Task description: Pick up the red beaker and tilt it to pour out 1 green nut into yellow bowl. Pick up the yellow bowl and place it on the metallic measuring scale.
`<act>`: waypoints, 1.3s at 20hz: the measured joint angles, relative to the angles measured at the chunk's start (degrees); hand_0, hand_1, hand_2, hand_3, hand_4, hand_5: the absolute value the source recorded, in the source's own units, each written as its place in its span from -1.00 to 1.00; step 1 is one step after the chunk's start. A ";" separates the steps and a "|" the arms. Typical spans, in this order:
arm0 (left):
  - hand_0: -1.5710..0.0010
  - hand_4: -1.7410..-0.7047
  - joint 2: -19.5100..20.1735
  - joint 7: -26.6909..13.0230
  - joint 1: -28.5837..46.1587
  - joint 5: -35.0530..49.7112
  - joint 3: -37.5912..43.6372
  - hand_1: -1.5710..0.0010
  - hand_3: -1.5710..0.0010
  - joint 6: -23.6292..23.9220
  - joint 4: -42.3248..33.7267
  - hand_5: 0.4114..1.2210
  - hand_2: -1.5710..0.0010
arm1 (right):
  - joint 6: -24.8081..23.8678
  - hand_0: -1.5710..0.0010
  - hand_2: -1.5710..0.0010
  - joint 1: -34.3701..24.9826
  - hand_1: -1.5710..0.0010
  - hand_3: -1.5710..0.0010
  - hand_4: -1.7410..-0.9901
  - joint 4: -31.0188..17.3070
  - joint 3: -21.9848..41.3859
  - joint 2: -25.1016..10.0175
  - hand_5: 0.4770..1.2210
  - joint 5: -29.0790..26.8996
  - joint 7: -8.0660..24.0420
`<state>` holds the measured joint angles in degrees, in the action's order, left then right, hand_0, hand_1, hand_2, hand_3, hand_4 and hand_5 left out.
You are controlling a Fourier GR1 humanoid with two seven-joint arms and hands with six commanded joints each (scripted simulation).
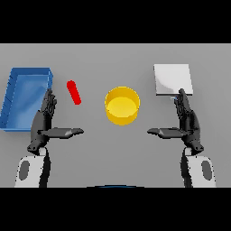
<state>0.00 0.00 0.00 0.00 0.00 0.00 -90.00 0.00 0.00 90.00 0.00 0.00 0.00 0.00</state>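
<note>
The red beaker (73,92) stands upright on the table, left of centre, a slim red cylinder. A yellow bowl (122,105) stands upright in the middle, and I cannot see any nut in it. The metallic measuring scale (173,79) is a flat silver square at the back right. My left hand (45,119) rests open at the left, thumb pointing inward, a little below and left of the beaker. On the right, my right hand (187,119) is open too, its fingertips just reaching the scale's front edge. Neither hand holds anything.
A blue tray (13,97) with raised walls sits at the far left, close beside my left hand. Grey table (115,149) stretches between the two hands in front of the bowl.
</note>
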 measured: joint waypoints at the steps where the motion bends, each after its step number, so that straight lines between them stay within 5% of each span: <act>1: 1.00 0.14 0.21 -0.07 -0.10 0.17 0.21 1.00 1.00 -0.02 0.07 -0.54 1.00 | -0.10 1.00 1.00 -0.04 1.00 1.00 0.53 -0.01 0.06 0.09 -0.67 0.04 0.02; 6: 1.00 0.14 2.16 -0.21 -1.02 1.84 2.05 1.00 1.00 -1.09 0.74 -0.54 1.00 | -0.60 1.00 1.00 -0.30 1.00 1.00 0.53 0.06 0.68 0.69 -0.67 0.76 -0.03; 8: 1.00 0.13 4.38 1.53 2.41 -1.53 -0.89 1.00 1.00 -2.41 -3.24 -0.54 1.00 | -4.03 1.00 1.00 2.91 1.00 1.00 0.54 3.02 4.93 -2.51 -0.69 11.82 -5.51; 12: 1.00 0.11 5.99 -2.15 3.89 -3.51 -2.74 1.00 1.00 -2.96 -6.39 -0.53 1.00 | -6.25 1.00 1.00 5.08 1.00 1.00 0.51 5.47 8.10 -2.38 -0.69 18.12 -3.94; 16: 1.00 0.11 6.58 -1.53 4.15 -4.83 -3.30 1.00 1.00 -3.49 -4.86 -0.52 1.00 | -5.46 1.00 1.00 5.63 1.00 1.00 0.41 6.27 7.55 -2.33 -0.65 16.31 -4.19; 26: 1.00 -0.06 4.77 2.67 -10.79 -8.92 -1.75 1.00 1.00 -0.58 14.26 -0.39 1.00 | -3.29 1.00 1.00 5.58 1.00 1.00 0.22 7.40 7.11 -2.89 -0.58 13.79 -4.99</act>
<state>4.77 2.67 -10.79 -8.92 -1.75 -0.58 -75.74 -3.29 5.58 97.40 7.11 -2.89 13.79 -4.99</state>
